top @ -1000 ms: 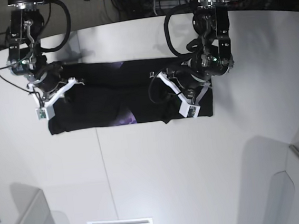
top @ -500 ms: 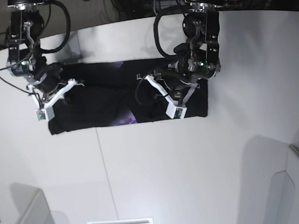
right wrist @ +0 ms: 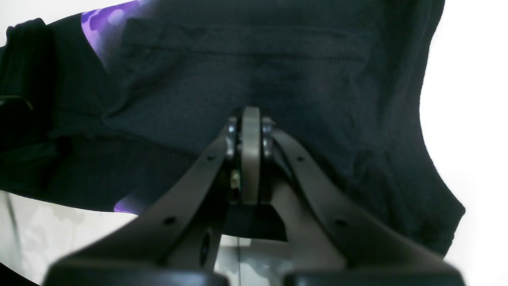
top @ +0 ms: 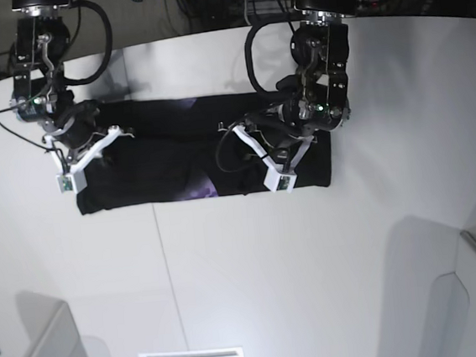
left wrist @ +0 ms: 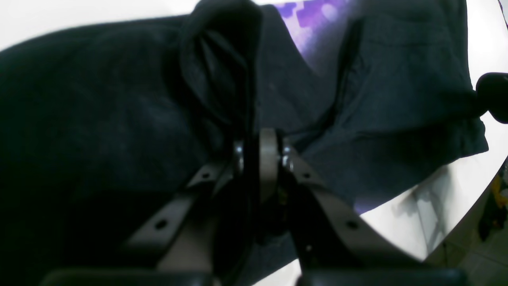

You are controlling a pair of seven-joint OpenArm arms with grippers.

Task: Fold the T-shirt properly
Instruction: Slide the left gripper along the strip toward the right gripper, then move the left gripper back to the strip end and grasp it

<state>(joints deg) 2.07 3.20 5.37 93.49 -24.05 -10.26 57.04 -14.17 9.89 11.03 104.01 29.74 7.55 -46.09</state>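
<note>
T-shirt: folded black strip on desk, print mostly hidden | left gripper: clenched on raised T-shirt fold | right gripper: clenched, grasp unclear

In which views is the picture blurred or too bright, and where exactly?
Left wrist view: the left end effector is soft and out of focus, and the T-shirt falls into deep shadow at left. Right wrist view: the table is overexposed to plain white. Base view: sharper, but the black T-shirt shows little detail.

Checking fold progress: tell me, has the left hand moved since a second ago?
Yes. The left hand has moved toward the right hand, dragging the T-shirt across the table.
</note>
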